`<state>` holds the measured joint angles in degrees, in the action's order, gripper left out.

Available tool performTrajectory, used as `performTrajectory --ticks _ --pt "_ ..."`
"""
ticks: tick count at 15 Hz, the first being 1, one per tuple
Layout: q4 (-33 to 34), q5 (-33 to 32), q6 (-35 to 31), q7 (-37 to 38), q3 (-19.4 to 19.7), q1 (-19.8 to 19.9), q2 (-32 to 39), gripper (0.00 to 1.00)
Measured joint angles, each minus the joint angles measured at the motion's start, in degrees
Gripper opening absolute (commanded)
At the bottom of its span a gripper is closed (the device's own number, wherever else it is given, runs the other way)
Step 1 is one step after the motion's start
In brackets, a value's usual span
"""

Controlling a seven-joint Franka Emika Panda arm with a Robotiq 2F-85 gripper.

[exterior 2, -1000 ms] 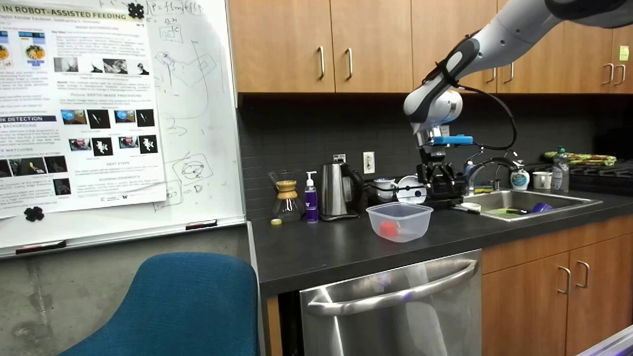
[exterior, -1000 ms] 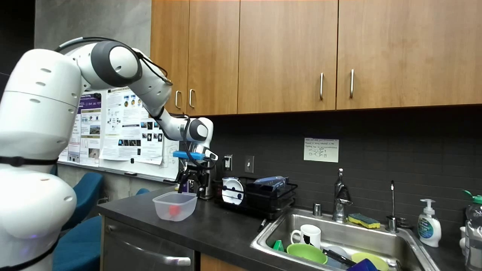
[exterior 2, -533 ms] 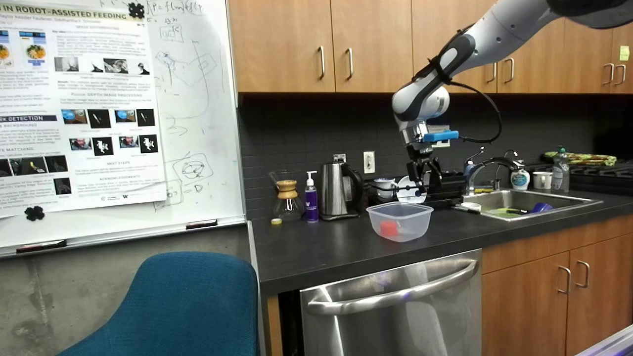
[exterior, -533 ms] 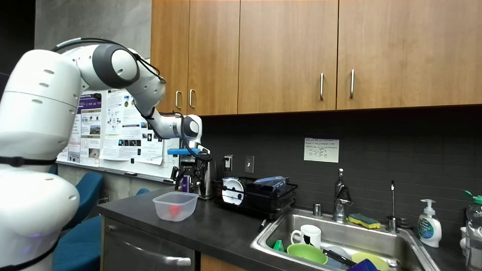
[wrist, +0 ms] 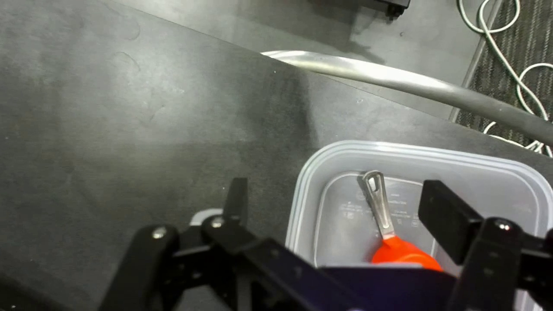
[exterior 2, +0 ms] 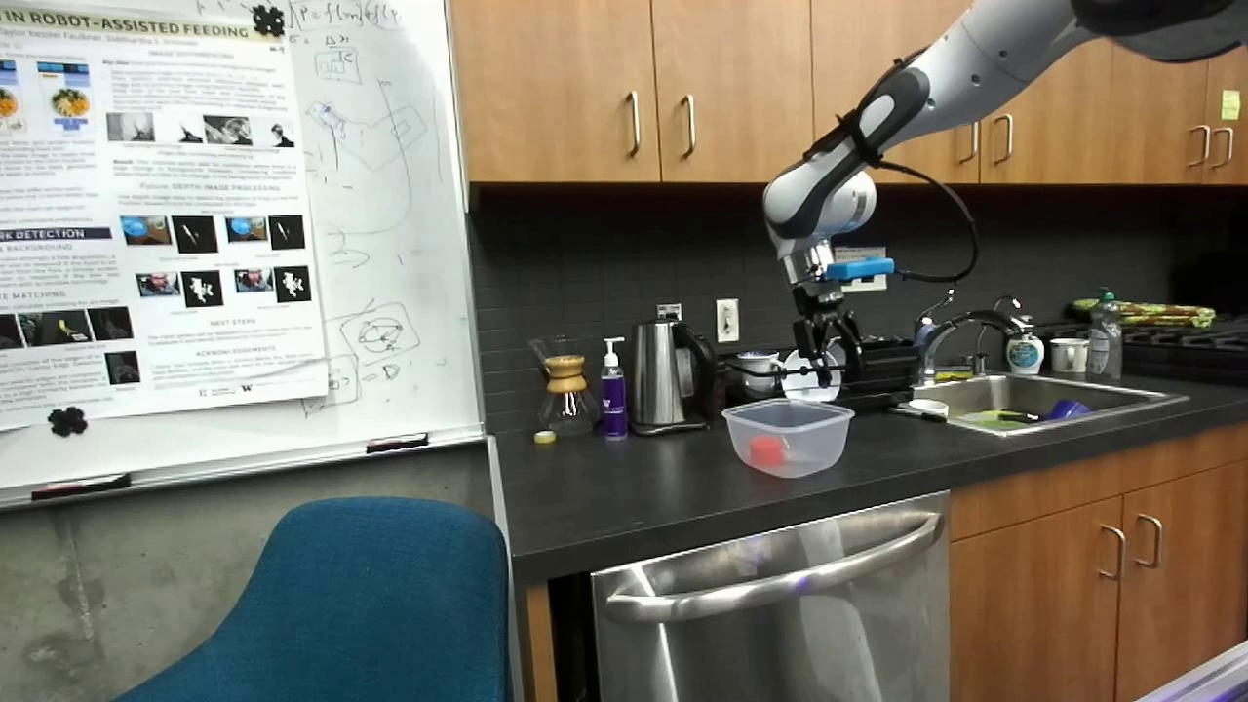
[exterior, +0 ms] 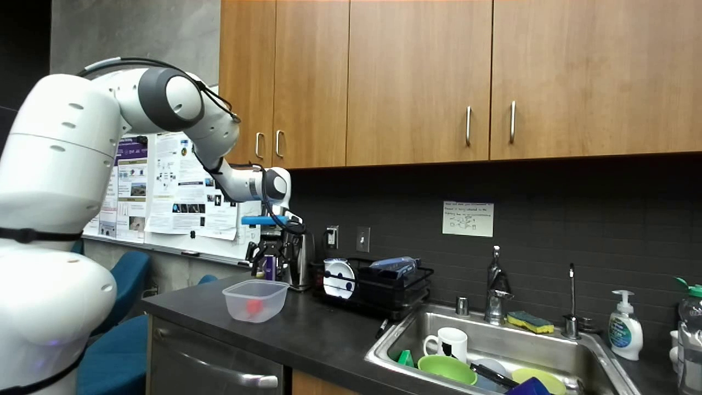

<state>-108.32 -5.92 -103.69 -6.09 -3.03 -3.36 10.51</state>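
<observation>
Red cup (wrist: pixel 402 251): in the tub (wrist: pixel 380 148), lower than the gripper (wrist: pixel 340 201); in the wrist view its metal handle (wrist: pixel 379 205) points toward the front edge of the counter (wrist: pixel 129 129) and shows in the gap between the fingers (wrist: pixel 449 220). Dark parts in the foreground hide some of its bowl. In both exterior views its colour shows through the tub's wall.
Gripper: fingers wide apart, one seen over the counter beside the tub, one over the tub's inside. In both exterior views the tips sit higher than the rim, apart from it.
Tub: clear plastic, upright on the counter near its front edge, above the dishwasher (exterior 2: pixel 770 643).
Kettle (exterior 2: pixel 655 380): steel, upright behind the tub, between the purple bottle (exterior 2: pixel 614 400) and the rack (exterior: pixel 375 296).
Carafe (exterior 2: pixel 568 411): glass, with a wooden collar, just beside the bottle.
Rack: black, with a white plate (exterior: pixel 338 278) at its near end.
Sink (exterior: pixel 507 345): steel, holding a mug (exterior: pixel 455 340), a green bowl (exterior: pixel 446 370) and other dishes; a sponge (exterior: pixel 530 322) lies near the tap (exterior: pixel 495 296).
</observation>
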Motion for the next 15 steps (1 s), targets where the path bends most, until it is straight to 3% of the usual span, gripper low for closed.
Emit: performTrajectory --ticks 15 --pt "13.8 -0.1 5.9 1.1 -2.0 -2.8 7.8 1.00"
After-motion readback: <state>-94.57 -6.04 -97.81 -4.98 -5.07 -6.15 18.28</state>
